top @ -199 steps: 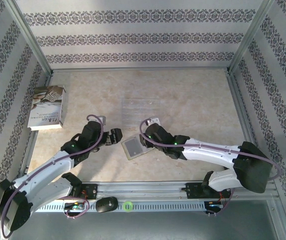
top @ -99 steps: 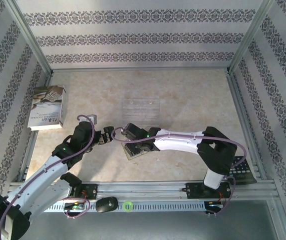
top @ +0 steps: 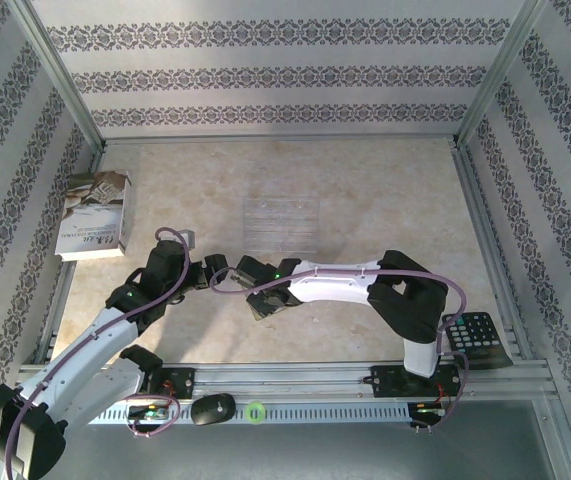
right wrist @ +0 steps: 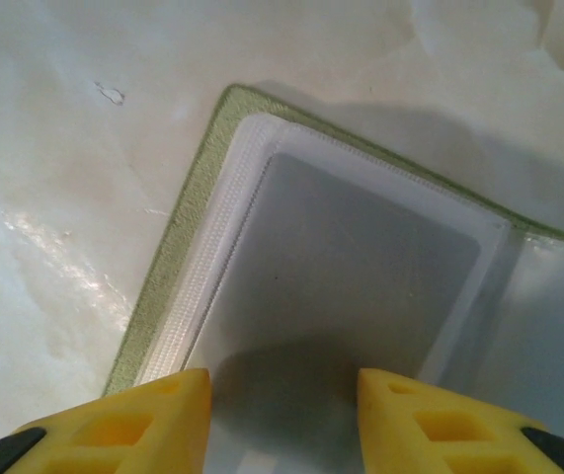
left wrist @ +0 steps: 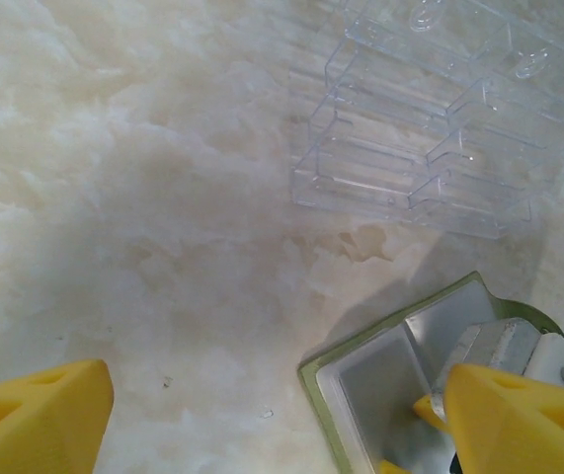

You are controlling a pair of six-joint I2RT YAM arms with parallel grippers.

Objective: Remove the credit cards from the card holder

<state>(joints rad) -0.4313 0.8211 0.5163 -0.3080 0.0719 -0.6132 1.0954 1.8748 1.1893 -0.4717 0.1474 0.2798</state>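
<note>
The card holder [right wrist: 163, 286] lies open on the table, with a yellow-green rim and a grey-beige inside under clear pockets. My right gripper [right wrist: 282, 425] hovers low over its left pocket, open, with nothing between the fingers. The pocket window shows a flat grey surface, and I cannot tell whether it is one of the credit cards. From above, my right gripper [top: 255, 285] covers most of the card holder [top: 263, 309]. My left gripper [top: 213, 272] is just left of it, wide open [left wrist: 277, 395], with the card holder's corner [left wrist: 361, 380] by its right finger.
A clear plastic rack with compartments lies just beyond the card holder and also appears in the left wrist view [left wrist: 420, 128]. A white-grey book [top: 93, 215] sits at the far left. A calculator [top: 475, 335] rests at the right front, by the right arm's base.
The right arm has folded and swung left, bringing its gripper over the card holder and uncovering the calculator. The left gripper drew back a little to the left.
</note>
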